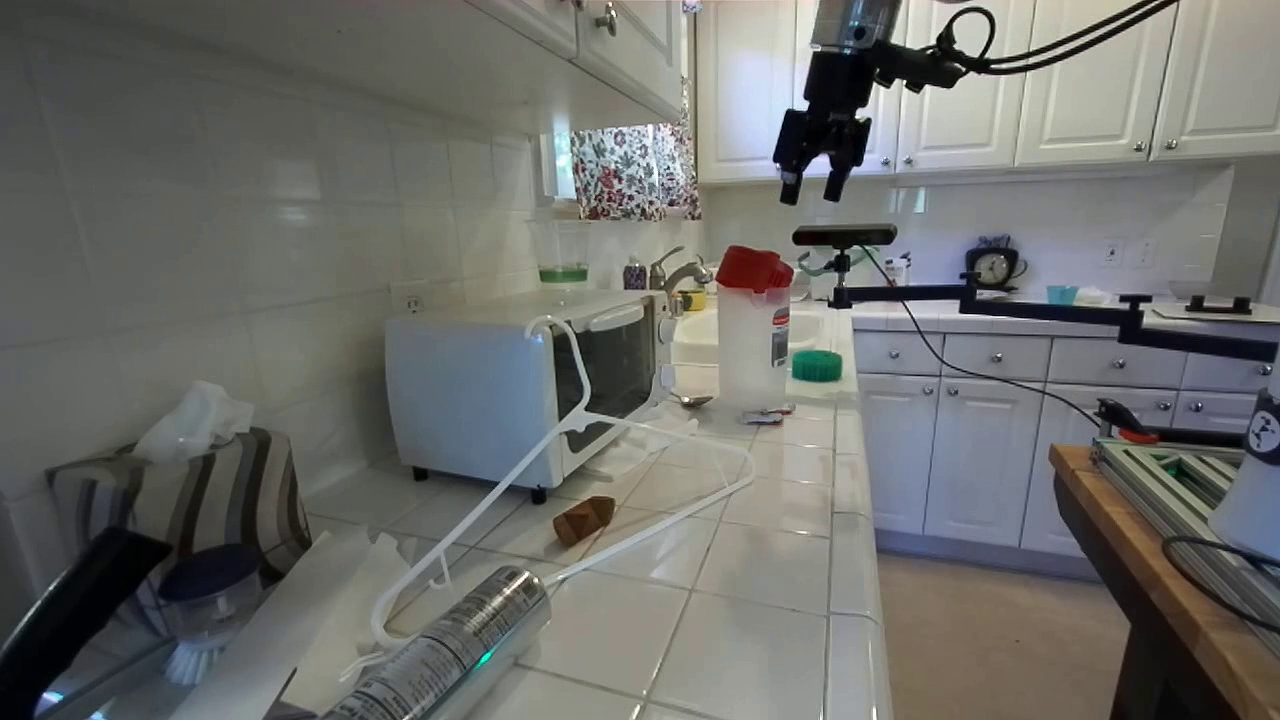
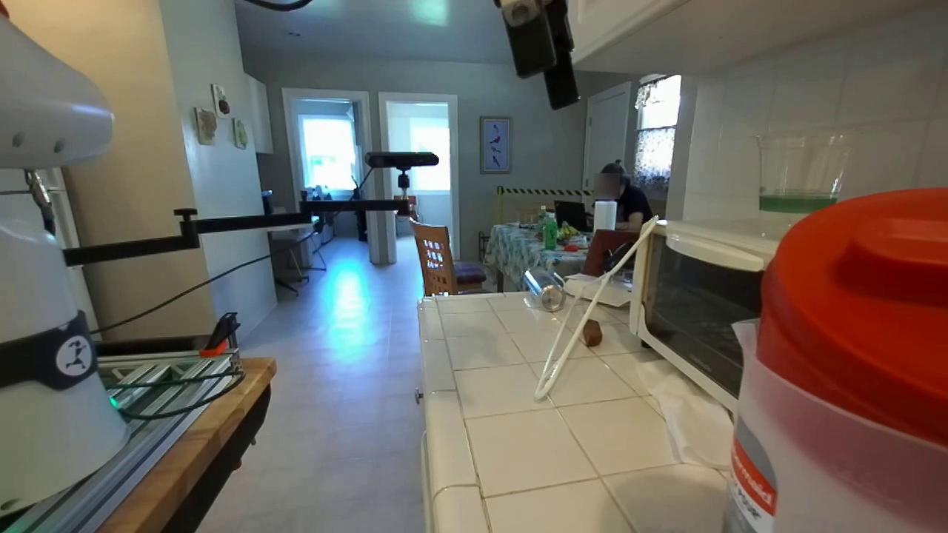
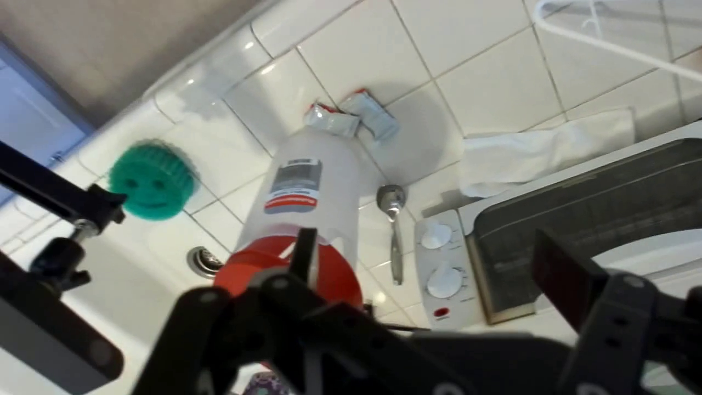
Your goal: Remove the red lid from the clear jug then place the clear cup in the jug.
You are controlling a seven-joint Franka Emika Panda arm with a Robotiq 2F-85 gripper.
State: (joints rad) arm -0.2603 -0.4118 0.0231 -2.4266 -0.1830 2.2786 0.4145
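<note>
Overhead, we see the end effector [image 1: 812,192], jaws spread, empty; below, apparently off to one side, the red lid [image 1: 752,269] tops the upright jug [image 1: 748,345].

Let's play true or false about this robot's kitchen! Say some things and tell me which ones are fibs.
1. The red lid is on top of the clear jug. True.
2. The gripper is holding the red lid. False: the gripper is open and holds nothing.
3. The coat hanger is blue. False: the coat hanger is white.
4. The green scrubber has a face on it. True.
5. A clear cup stands on the white oven. True.
6. The spoon is inside the clear jug. False: the spoon lies outside it.
</note>
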